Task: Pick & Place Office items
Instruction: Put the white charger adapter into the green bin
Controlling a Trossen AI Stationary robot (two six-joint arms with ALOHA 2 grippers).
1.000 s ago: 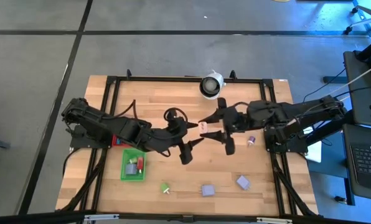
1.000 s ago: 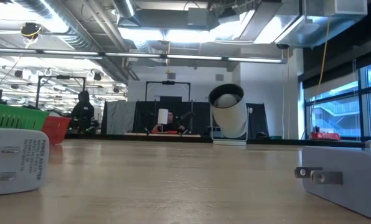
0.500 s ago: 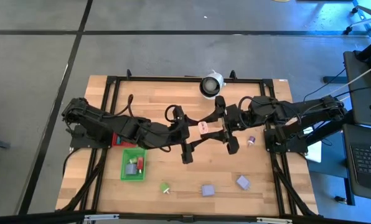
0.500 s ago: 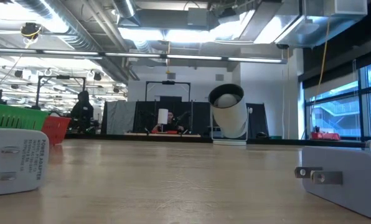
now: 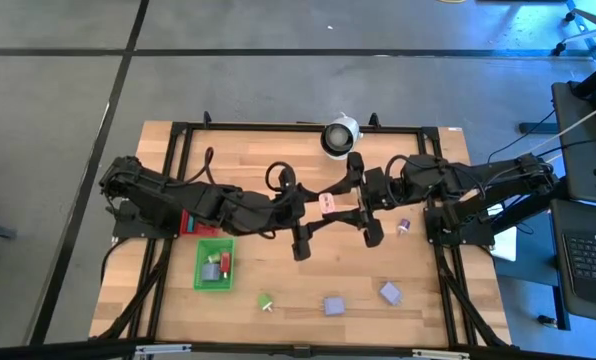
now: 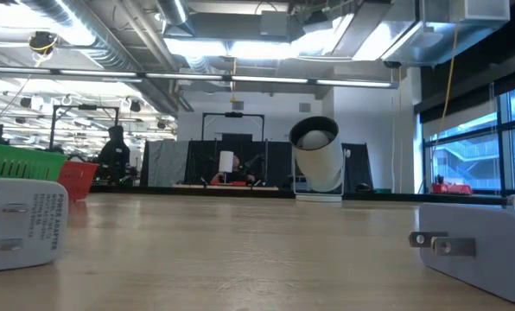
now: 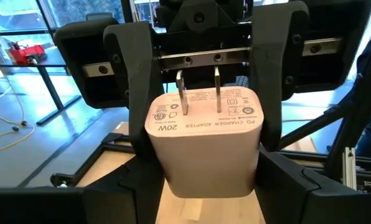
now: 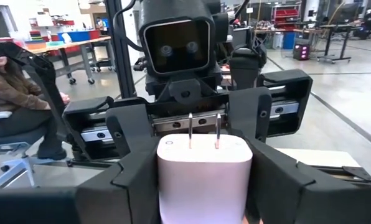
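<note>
At the centre of the high view, the left gripper [image 5: 316, 214] and right gripper [image 5: 346, 204] are both clasping a white charger [image 5: 327, 204] above the table [image 5: 278, 270]. Other office items are lying lower in the frame: a lavender block [image 5: 390, 292] and a green pin [image 5: 265, 301].

Legible print appeared on the white charger [image 7: 204, 140] held between the gripper fingers: its pronged face read "20W" and "PD CHARGER ADAPTER", beside small round certification marks and fine print too small to read. In the low view, a second white adapter [image 6: 20, 223] bore partial lettering, seemingly "FC", with "POWER ADAPTER" also readable. No other text was clearly readable.
</note>
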